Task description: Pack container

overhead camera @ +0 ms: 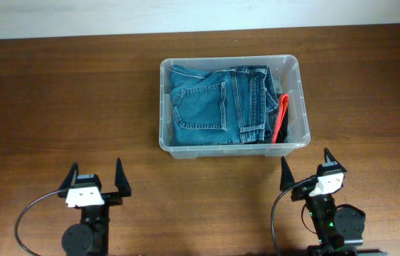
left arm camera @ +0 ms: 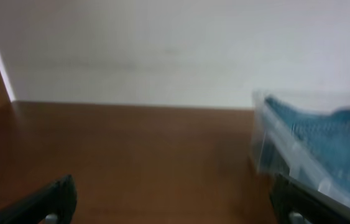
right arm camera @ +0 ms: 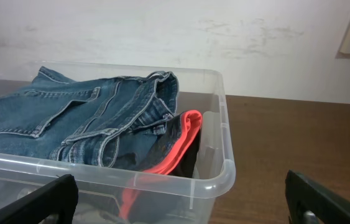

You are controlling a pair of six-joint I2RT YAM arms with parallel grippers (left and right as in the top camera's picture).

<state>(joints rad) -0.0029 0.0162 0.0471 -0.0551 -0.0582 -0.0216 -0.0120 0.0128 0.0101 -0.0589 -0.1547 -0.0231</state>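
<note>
Large clear plastic rectangular container [overhead camera: 235, 150], far centre of brown wooden table [overhead camera: 57, 92]; holds folded blue denim jeans [overhead camera: 210, 107], red-and-black fabric [overhead camera: 282, 115] at right wall. Spread, empty, near side: left gripper [overhead camera: 96, 167], right gripper [overhead camera: 305, 158]. Risk: fingers snagging jeans heaped at rim, dragging container

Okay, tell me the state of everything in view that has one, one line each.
container: upright, no lid, clothes inside
jeans: folded, lying flat in the container
red item: wedged between the jeans and the container's end wall
left gripper: open, empty
right gripper: open, empty, near the container's front corner
</note>
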